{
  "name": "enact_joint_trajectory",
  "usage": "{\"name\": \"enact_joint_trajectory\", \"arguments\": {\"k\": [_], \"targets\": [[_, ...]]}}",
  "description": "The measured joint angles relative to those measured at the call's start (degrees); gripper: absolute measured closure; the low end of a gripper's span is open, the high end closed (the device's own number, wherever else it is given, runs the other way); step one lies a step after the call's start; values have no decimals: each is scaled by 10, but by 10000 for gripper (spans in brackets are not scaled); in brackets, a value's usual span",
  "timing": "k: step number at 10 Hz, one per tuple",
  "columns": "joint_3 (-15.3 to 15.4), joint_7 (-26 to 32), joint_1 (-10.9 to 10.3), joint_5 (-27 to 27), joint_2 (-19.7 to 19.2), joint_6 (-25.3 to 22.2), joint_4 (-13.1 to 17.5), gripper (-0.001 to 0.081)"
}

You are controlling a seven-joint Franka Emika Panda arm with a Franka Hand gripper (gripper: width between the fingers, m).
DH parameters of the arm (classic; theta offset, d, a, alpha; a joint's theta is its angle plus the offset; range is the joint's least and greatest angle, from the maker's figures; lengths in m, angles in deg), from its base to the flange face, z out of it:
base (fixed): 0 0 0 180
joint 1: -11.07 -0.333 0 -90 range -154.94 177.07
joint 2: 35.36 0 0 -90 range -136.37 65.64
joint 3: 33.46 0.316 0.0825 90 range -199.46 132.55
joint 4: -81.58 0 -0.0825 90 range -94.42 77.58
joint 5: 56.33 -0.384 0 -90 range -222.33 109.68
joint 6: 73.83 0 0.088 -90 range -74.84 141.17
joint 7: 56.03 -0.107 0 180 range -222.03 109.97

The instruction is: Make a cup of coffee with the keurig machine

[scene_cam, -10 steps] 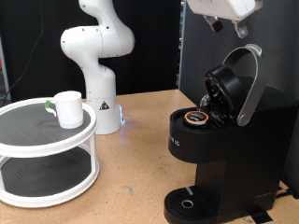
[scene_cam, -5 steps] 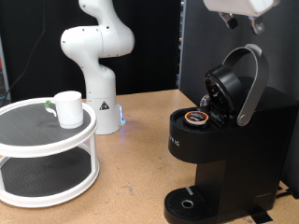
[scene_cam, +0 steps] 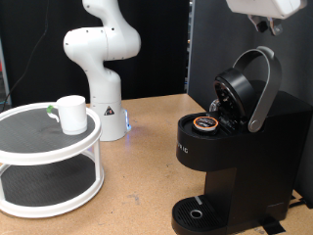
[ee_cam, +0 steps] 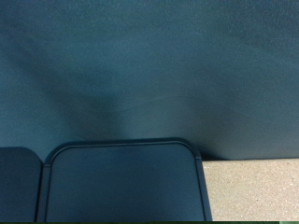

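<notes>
keurig open, pod seated

the keurig machine [scene_cam: 238,147] fills the lower right of the exterior view on the desk [scene_cam: 147,157], lid raised, a pod [scene_cam: 205,123] in its chamber. the cup [scene_cam: 71,114] stands on a white two-tier stand [scene_cam: 49,166] at left. the tool [scene_cam: 266,10] sits at the upper right edge; its opening cannot be told.

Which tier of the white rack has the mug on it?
The top tier of the two-tier rack holds the white mug, near its rim towards the exterior view's right. The lower tier shows nothing on it.
</notes>
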Motion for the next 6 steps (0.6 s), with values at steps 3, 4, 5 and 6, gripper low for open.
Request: {"name": "enact_joint_trajectory", "arguments": {"k": [3, 4, 5, 6], "targets": [[14, -19, 0, 20, -22, 25, 4, 725], [16, -19, 0, 24, -28, 33, 4, 725], [17, -19, 0, 30, -35, 39, 4, 791], [18, -20, 0, 33, -41, 43, 4, 801]]}}
